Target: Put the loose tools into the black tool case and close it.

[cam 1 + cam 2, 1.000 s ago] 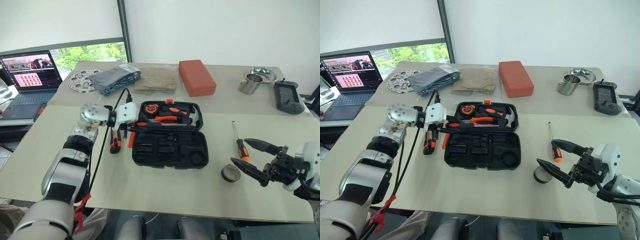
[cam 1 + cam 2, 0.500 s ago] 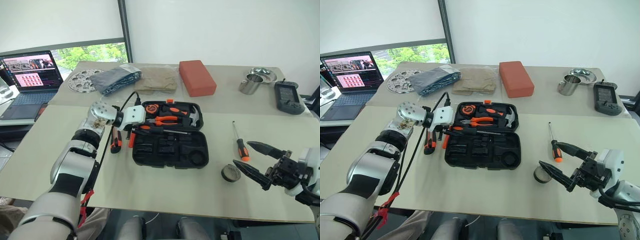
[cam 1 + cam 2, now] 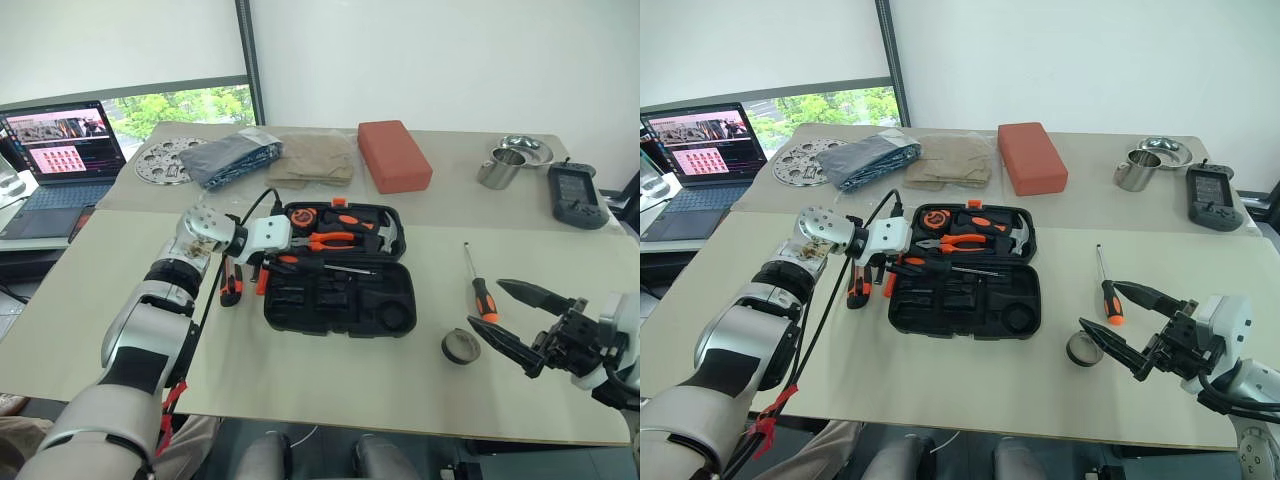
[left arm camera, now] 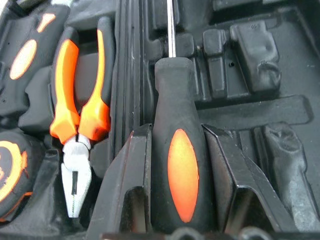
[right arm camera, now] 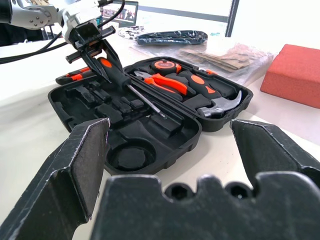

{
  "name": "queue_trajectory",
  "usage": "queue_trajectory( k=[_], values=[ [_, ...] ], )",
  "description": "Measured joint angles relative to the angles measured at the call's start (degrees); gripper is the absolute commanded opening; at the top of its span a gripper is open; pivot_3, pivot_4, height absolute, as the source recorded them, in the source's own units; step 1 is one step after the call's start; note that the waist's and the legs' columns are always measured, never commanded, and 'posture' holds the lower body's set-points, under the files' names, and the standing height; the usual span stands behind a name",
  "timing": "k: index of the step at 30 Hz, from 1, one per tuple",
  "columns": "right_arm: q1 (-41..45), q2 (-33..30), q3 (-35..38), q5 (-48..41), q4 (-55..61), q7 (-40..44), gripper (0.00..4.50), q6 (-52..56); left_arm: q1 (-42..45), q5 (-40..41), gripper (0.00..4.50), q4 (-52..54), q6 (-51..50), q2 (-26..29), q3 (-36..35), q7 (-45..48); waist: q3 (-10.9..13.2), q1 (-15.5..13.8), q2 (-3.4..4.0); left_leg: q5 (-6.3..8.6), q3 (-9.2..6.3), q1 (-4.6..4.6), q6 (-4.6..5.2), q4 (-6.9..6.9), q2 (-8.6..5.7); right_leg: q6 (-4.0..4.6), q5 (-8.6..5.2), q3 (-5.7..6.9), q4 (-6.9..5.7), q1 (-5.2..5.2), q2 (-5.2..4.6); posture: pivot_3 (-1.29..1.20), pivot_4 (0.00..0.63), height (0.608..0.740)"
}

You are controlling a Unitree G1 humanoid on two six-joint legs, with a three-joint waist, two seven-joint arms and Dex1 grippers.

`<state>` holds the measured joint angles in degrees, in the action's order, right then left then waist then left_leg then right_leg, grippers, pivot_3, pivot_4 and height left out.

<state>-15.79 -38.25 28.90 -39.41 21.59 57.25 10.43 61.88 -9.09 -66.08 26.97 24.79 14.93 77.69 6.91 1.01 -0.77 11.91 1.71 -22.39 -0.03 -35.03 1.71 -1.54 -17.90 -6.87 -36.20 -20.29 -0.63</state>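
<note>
A screwdriver (image 4: 176,165) is clamped by its handle in the left gripper (image 5: 92,42), shaft held over the open case (image 3: 340,295) on the table (image 3: 300,370); the right gripper (image 3: 520,320) is spread wide, holding nothing, near the tape roll (image 3: 461,347); a second screwdriver (image 3: 480,290) lies beside the roll; a knife (image 3: 231,284) lies left of the case.

At the far left a laptop (image 3: 62,150) stands open with its screen lit, and next to it lie a round perforated metal disc (image 3: 164,161), a dark folded cloth (image 3: 232,157) and a tan cloth (image 3: 314,158). A red-orange block (image 3: 393,155) sits past the middle. Toward the far right are a steel cup (image 3: 499,167), a steel bowl (image 3: 527,148) and a dark handheld device (image 3: 577,195).
</note>
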Motion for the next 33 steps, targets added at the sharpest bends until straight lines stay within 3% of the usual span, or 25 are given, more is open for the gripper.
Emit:
queue_trajectory(
  k=[20, 22, 24, 29, 33],
  values=[
    [-0.87, 0.01, 0.0, 0.3, 0.13, -0.52, 4.5, -0.06, 0.03, -2.94, 1.0, -0.12, -1.19, 0.39, 0.32, -2.69, -0.04, -0.01, 0.07, 0.0, -0.02, 0.02, 0.0, -0.06, 0.05, 0.0, 0.0, -0.06, -0.08, 0.02, 0.12, 0.0, 0.15, 0.74],
    [-0.95, 0.01, 0.0, 0.3, 0.22, -0.51, 4.5, -0.06, 0.03, -3.01, 2.0, -0.16, -1.56, 0.33, 0.41, -2.83, -0.04, 0.01, 0.07, 0.0, -0.02, 0.03, 0.0, -0.07, 0.05, 0.0, 0.0, -0.07, -0.1, 0.02, 0.12, 0.0, 0.15, 0.74],
    [-1.11, 0.01, 0.04, 0.29, 0.34, -0.45, 4.5, -0.07, 0.02, -3.76, 2.52, -0.36, -1.94, 0.21, 0.87, -2.78, -0.04, -0.01, 0.07, 0.0, -0.02, 0.03, 0.0, -0.08, 0.04, -0.01, -0.01, -0.07, -0.12, 0.02, 0.12, 0.0, 0.15, 0.74],
    [-1.09, 0.0, 0.06, 0.3, 0.34, -0.3, 4.5, -0.08, 0.03, -4.31, 4.3, -0.08, -1.8, 0.24, 1.08, -3.13, -0.02, -0.09, 0.03, -0.01, -0.03, 0.08, 0.0, -0.23, 0.04, -0.05, -0.03, -0.08, -0.35, 0.04, 0.13, 0.0, 0.15, 0.74],
    [-0.99, 0.0, 0.11, 0.36, 0.33, -0.22, 4.5, -0.2, 0.01, -4.31, 4.46, 1.91, -1.8, 0.5, 0.96, -3.35, -0.01, 0.02, 0.02, -0.01, -0.02, 0.09, -0.01, -0.25, 0.04, -0.16, -0.11, -0.12, -0.45, 0.01, 0.15, 0.0, 0.15, 0.74]
  ],
)
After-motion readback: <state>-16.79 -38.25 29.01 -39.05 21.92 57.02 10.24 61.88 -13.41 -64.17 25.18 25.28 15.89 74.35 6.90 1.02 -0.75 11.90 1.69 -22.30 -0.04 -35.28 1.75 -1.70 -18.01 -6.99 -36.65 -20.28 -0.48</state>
